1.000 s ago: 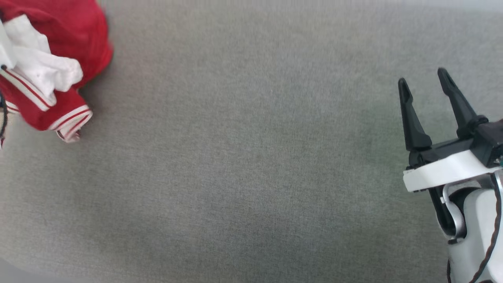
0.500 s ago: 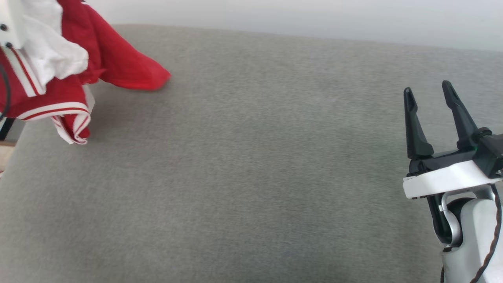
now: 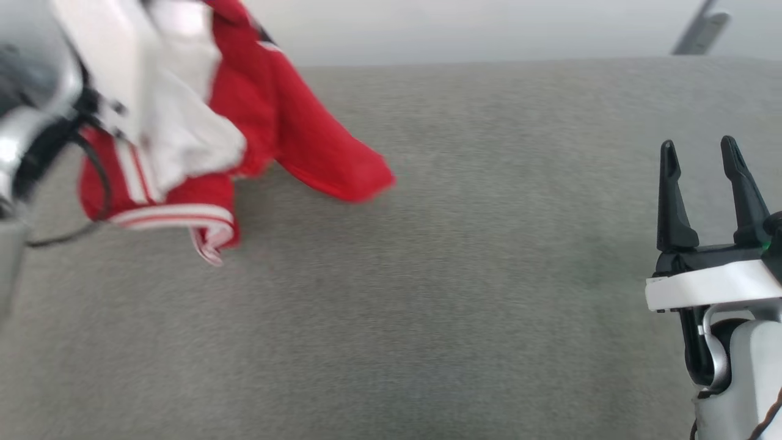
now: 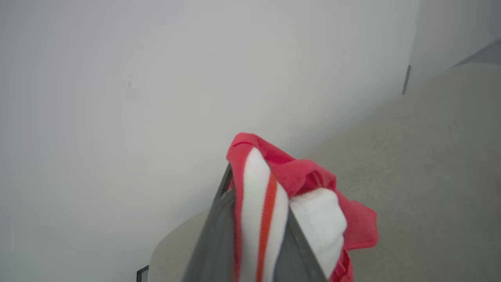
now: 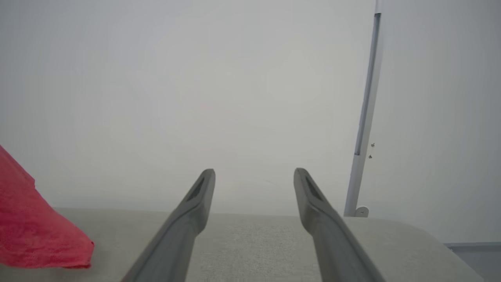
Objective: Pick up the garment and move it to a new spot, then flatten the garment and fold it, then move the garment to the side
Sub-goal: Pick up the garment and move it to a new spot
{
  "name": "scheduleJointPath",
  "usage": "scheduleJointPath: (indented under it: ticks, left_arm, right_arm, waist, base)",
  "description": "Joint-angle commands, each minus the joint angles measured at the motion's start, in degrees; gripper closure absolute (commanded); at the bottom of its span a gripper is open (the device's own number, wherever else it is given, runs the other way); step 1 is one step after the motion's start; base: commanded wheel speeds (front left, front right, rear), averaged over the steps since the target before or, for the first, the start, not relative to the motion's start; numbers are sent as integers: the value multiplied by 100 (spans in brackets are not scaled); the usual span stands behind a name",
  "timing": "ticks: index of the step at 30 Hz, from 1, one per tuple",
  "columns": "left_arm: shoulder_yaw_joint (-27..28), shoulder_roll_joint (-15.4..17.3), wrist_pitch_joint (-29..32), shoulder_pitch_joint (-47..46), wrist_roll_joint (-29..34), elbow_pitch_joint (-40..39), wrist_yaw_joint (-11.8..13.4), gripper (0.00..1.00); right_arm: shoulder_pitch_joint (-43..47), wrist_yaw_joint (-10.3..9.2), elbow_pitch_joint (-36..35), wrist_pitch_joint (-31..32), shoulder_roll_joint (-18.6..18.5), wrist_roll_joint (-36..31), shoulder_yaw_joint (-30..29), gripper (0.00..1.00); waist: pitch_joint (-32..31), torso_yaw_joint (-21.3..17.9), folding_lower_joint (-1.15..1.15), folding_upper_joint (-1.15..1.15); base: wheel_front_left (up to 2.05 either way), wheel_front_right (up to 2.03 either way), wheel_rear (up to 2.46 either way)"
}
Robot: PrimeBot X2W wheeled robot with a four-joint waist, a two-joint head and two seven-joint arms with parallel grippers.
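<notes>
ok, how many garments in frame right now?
1. The garment hangs bunched at the head view's upper left, clamped in the left gripper, its red tail down by the grey surface. A second piece hidden inside the bunch can't be ruled out.

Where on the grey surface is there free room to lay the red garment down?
The wide middle of the grey surface, between the hanging garment and the open right gripper, is bare; so is the near strip below both. It is crowded at the far left, where the left gripper holds the garment.
</notes>
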Motion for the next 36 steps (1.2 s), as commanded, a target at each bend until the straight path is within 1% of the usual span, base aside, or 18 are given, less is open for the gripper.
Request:
scheduleJointPath:
  ticks: [1,4,7,12,14,21,24,25,32,33,34,35,36]
  left_arm:
    - [-79,-54,91,160,-68,-141,38,100]
    - [-307,-162,343,336,-95,-461,97,100]
    - [-569,-299,493,586,-141,-596,128,100]
    - [-993,-550,517,1095,-234,-289,121,100]
    - [-1098,-633,466,1276,-234,-24,155,100]
    - [-1444,-967,240,1732,-397,1240,-9,100]
    - [-1608,-1117,153,1801,-401,1824,-96,100]
    - [-1608,-1117,153,1801,-401,1824,-96,100]
    - [-1932,-1521,-104,1756,-401,3120,-283,100]
    - [-1973,-1580,-158,1730,-379,3255,-314,86]
    - [-1996,-1642,-211,1695,-404,3350,-337,80]
    - [-2005,-1707,-273,1643,-444,3420,-359,61]
    - [-2002,-1749,-347,1577,-469,3459,-379,6]
  right_arm:
    - [90,0,5,-47,36,7,-35,0]
    - [107,0,38,-69,83,2,-96,0]
    - [112,0,117,-114,122,34,-95,0]
    - [63,0,306,-207,183,92,19,0]
    - [22,0,401,-234,199,108,94,0]
    - [-97,0,680,-321,262,142,338,0]
    - [-140,0,742,-337,272,141,410,0]
    - [-140,0,742,-337,272,141,410,0]
    - [-236,0,865,-358,283,159,578,0]
    - [-243,0,877,-360,285,151,594,0]
    - [-246,0,887,-361,286,157,608,0]
    - [-247,0,898,-363,288,164,622,0]
    - [-242,0,906,-363,286,170,627,0]
  waist:
    - [52,-251,0,0]
    - [127,-459,0,0]
    - [202,-648,0,0]
    - [326,-913,0,0]
    - [366,-1011,0,0]
    - [465,-1249,0,0]
    - [476,-1294,0,0]
    - [476,-1294,0,0]
    - [481,-1318,0,0]
    - [480,-1312,0,0]
    - [476,-1305,0,0]
    - [465,-1289,0,0]
    - [448,-1269,0,0]
  base:
    - [0,0,0]
    - [0,0,0]
    - [0,0,0]
    - [0,0,0]
    - [0,0,0]
    - [0,0,0]
    - [0,0,0]
    - [0,0,0]
    - [0,0,0]
    - [0,0,0]
    - [0,0,0]
    - [0,0,0]
    - [0,0,0]
